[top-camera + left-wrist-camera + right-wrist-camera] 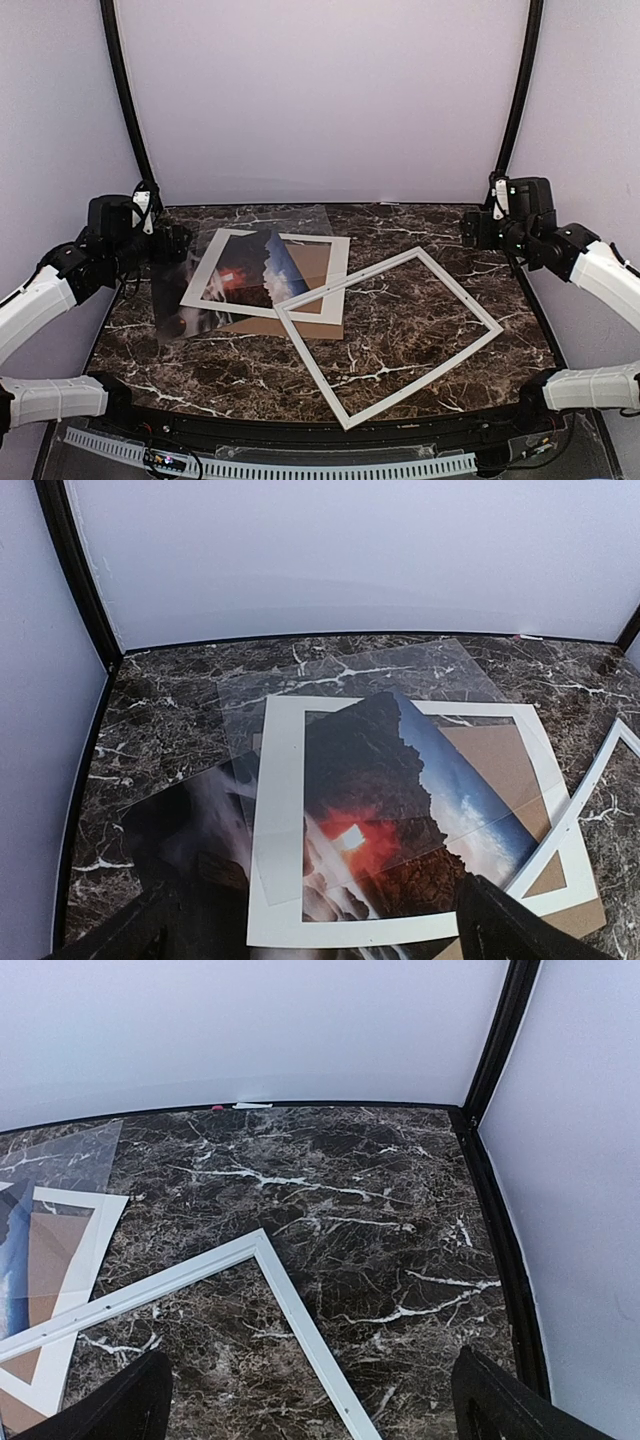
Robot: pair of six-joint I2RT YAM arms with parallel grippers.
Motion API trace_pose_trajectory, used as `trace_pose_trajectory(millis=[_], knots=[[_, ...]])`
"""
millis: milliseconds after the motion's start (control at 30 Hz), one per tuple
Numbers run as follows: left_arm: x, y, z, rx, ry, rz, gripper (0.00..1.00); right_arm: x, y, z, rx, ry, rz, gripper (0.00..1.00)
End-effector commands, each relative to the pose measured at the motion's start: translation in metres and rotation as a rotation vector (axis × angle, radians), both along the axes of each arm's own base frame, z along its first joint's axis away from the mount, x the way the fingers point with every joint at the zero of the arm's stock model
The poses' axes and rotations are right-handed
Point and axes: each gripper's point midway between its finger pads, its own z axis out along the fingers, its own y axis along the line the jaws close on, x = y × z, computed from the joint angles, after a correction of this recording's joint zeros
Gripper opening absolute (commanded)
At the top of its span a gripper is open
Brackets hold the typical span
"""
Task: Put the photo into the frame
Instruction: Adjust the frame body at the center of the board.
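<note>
The photo (245, 282) (400, 810), a red sun over dark rocks, lies flat at the table's left. It sits under a white mat board (213, 272) (275, 810), shows through the mat's window and sticks out past its left side. The frame (460, 290) (300, 1310) (590, 790), thin and white, lies turned like a diamond at centre right. Its left corner overlaps the mat's lower right edge. My left gripper (168, 244) (315, 925) hovers open above the photo's left end. My right gripper (476, 232) (312, 1395) is open and empty over the frame's far right corner.
A brown backing board (318, 262) (500, 760) lies beneath the mat on its right side. A clear plastic sheet (400, 670) (70, 1150) rests across the stack's far part. Black posts (125, 90) and pale walls close in the dark marble table (400, 225).
</note>
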Motion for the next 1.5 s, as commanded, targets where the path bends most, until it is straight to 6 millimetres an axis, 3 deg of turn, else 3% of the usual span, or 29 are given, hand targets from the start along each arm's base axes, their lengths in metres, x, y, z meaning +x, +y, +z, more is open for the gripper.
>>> trace_pose_trajectory(millis=[0, 200, 567, 733, 967, 1100, 1467], knots=[[0.005, -0.001, 0.025, -0.013, -0.085, -0.002, 0.99, 0.002, -0.005, 0.022, 0.051, -0.073, -0.035, 0.99], [0.009, -0.009, 0.028, -0.012, -0.119, -0.043, 0.99, 0.002, -0.007, 0.022, 0.091, -0.071, -0.068, 0.99], [0.008, -0.019, 0.025, -0.061, -0.108, -0.081, 0.99, -0.013, -0.024, -0.028, 0.112, 0.112, -0.206, 0.99], [0.012, -0.023, 0.013, -0.078, -0.059, -0.085, 0.99, -0.031, -0.028, -0.06, 0.083, 0.261, -0.234, 0.99], [0.009, -0.034, 0.005, -0.138, -0.04, -0.121, 0.99, -0.071, -0.013, -0.142, 0.23, 0.529, -0.258, 0.99], [0.008, -0.04, 0.001, -0.159, -0.037, -0.139, 0.99, -0.098, -0.013, -0.177, 0.281, 0.639, -0.305, 0.97], [0.012, -0.05, -0.003, -0.195, -0.032, -0.171, 0.99, -0.12, -0.02, -0.2, 0.318, 0.703, -0.377, 0.94]])
